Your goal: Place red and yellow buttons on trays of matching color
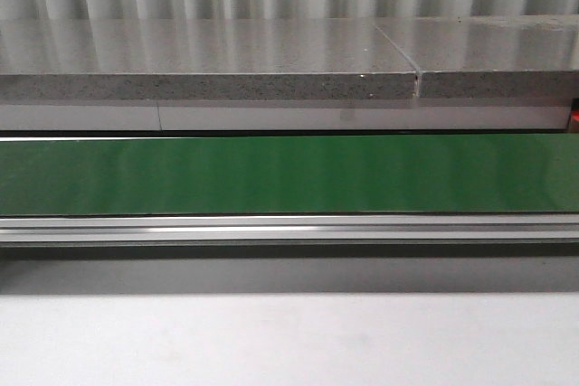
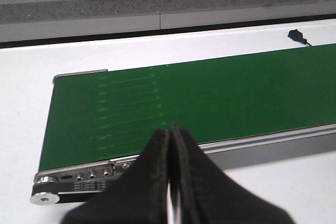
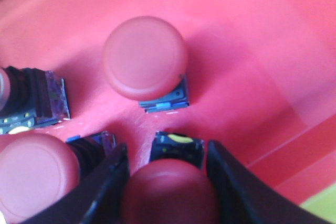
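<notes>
— So how far along are you?

— Partway, I'd judge. On my right wrist camera the red tray (image 3: 252, 35) already has red buttons lying in it, and my right gripper (image 3: 167, 182) is low over it with one more red button (image 3: 170, 190) sitting between its fingers. The fingers look spread either side of the cap, so I can't tell whether I'm gripping it or have let go

— How many reds in all?

— Four that I can see: one upright button (image 3: 144, 59) in the middle, one lying at the edge (image 3: 26, 100), one near the corner (image 3: 37, 174), plus the one between the fingers

— And yellow?

— No yellow button shows. Only a sliver of a yellow tray (image 3: 317, 205) beside the red one, so I can't say what is in it

— Your left side?

— The left gripper (image 2: 170, 182) is pressed closed on nothing, hovering over the near edge of the green belt (image 2: 210, 98). The belt is bare in the front view too
</notes>
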`<state>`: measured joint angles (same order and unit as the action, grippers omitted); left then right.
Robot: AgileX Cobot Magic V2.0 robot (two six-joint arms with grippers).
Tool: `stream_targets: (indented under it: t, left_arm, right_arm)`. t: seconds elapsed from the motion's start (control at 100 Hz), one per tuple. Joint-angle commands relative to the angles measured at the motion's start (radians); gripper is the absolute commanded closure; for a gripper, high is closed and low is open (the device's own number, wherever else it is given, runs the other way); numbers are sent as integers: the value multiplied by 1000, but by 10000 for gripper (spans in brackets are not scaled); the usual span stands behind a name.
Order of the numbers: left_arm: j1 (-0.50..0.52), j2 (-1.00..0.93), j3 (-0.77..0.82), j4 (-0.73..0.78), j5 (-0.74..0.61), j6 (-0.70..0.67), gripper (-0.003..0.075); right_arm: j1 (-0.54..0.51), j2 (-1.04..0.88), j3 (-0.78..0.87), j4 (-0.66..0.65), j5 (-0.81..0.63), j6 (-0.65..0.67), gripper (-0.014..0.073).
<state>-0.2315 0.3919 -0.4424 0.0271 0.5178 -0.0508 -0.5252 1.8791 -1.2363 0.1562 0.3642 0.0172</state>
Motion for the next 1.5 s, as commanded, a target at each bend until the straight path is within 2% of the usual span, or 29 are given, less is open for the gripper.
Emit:
stream_targets:
  t: [0.0, 0.1, 0.17, 0.39, 0.65, 0.74, 0.98, 1.1, 1.28, 1.49]
  left_arm:
    - [-8, 6, -26, -3, -71, -2, 741]
    - [-8, 6, -26, -3, -71, -2, 741]
    - [-8, 6, -26, -3, -71, -2, 741]
    - [-8, 6, -26, -3, -71, -2, 741]
    - [-8, 6, -26, -3, -71, -2, 741]
    - [-8, 6, -26, -3, -71, -2, 741]
    - [-8, 6, -26, -3, -71, -2, 741]
    - [-8, 6, -26, -3, -71, -2, 741]
    - [-8, 6, -26, -3, -71, -2, 741]
    - [-8, 6, -26, -3, -71, -2, 741]
  right_arm:
    - [-2, -51, -31, 11, -60, -1, 254]
    - [-2, -51, -31, 14, -63, -1, 66]
    - [-2, -52, -31, 14, -64, -1, 13]
    - [-2, -106, -31, 13, -51, -1, 18]
    - [13, -241, -30, 3, 60, -17, 20]
    - [39, -300, -30, -9, 113, -29, 97]
    - [190, -432, -30, -62, 261, -49, 526]
    - [281, -473, -30, -64, 303, -49, 662]
    - [431, -512, -30, -65, 338, -50, 666]
    - [534, -548, -25, -60, 326, -50, 666]
